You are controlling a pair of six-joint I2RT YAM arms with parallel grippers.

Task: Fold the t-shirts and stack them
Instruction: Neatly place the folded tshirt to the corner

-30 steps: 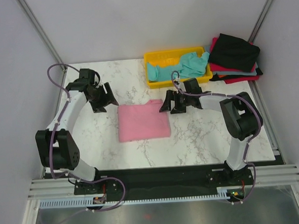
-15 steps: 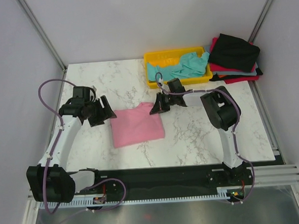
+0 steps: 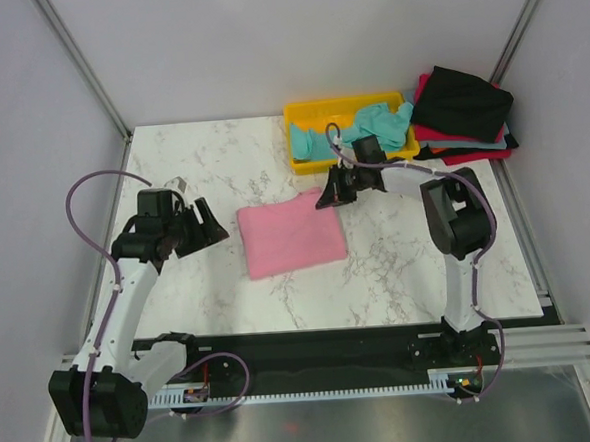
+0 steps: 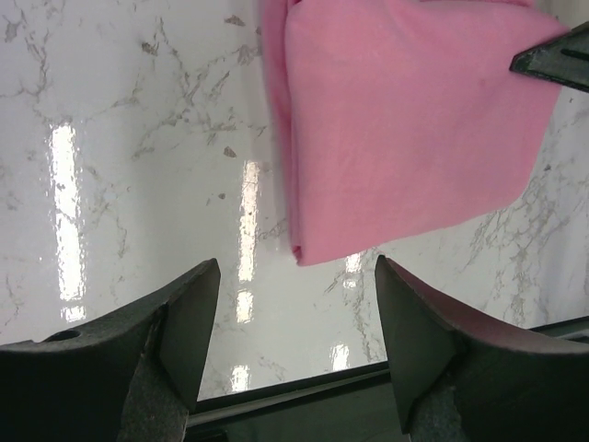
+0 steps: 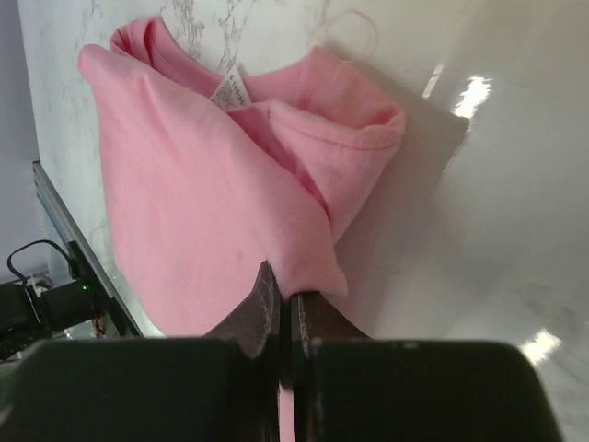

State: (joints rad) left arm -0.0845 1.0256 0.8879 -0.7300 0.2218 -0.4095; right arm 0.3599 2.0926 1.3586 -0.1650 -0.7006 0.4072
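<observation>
Two jaws of your right claw (image 5: pixel 283 308), spread wide a second ago, have snapped together on the far right corner of the pink t-shirt (image 3: pixel 291 233), pinching a doubled fold of soft, matte cotton close to the neck label (image 5: pixel 230 89). With that grip, I judge you can drag or lift the folded square toward the stack. Your left claw (image 3: pixel 207 229) hangs apart, holding nothing, just left of the shirt at centre frame, having backed toward the lower left. Farther out, the glossy marbled desk (image 3: pixel 221 155) carries a rigid yellow tray (image 3: pixel 338 104) with a crumpled teal t-shirt (image 3: pixel 374 126); at upper right a black t-shirt (image 3: pixel 463 100) lies folded over a red t-shirt (image 3: pixel 461 156)
</observation>
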